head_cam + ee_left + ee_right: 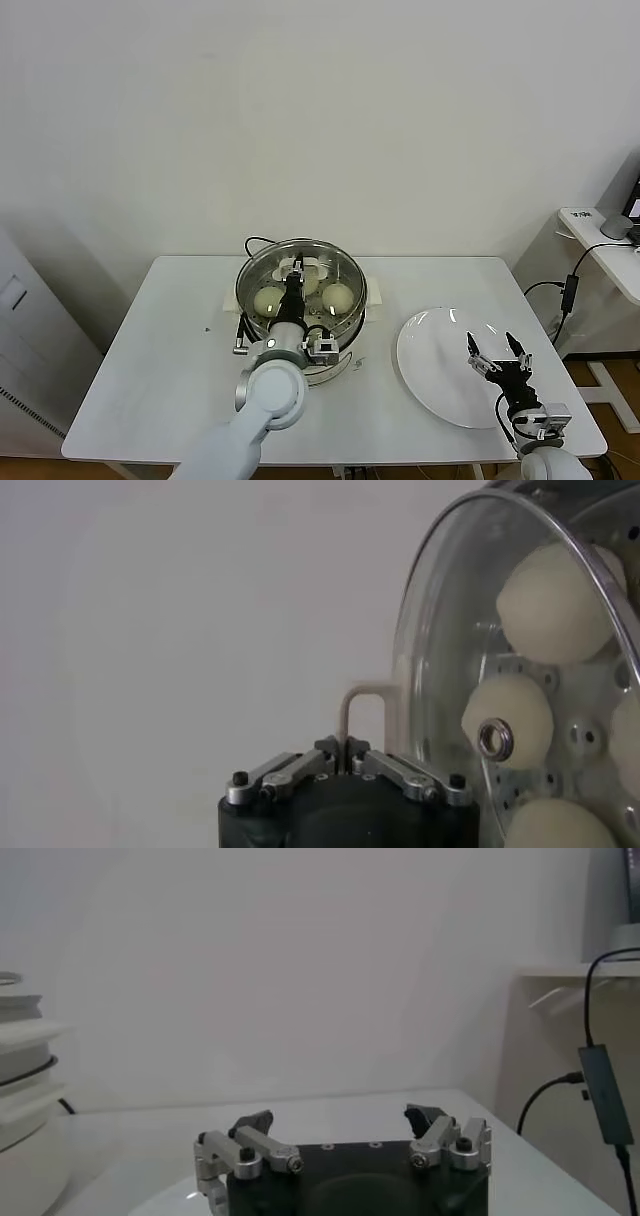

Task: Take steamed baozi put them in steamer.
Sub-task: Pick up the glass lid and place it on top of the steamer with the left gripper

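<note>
The left claw (pixel 348 752) is clenched on the glass lid's (pixel 300 283) cream handle (pixel 362 708), directly ahead of it; just beyond sit the steamed baozi (pixel 337 296) in the steamer (pixel 352 318). Best lowered level and centred, I judge. The right claw (pixel 497 350), released, hovers over the white plate (pixel 430 360) on the white worktop (pixel 170 340), facing a bare wall.
</note>
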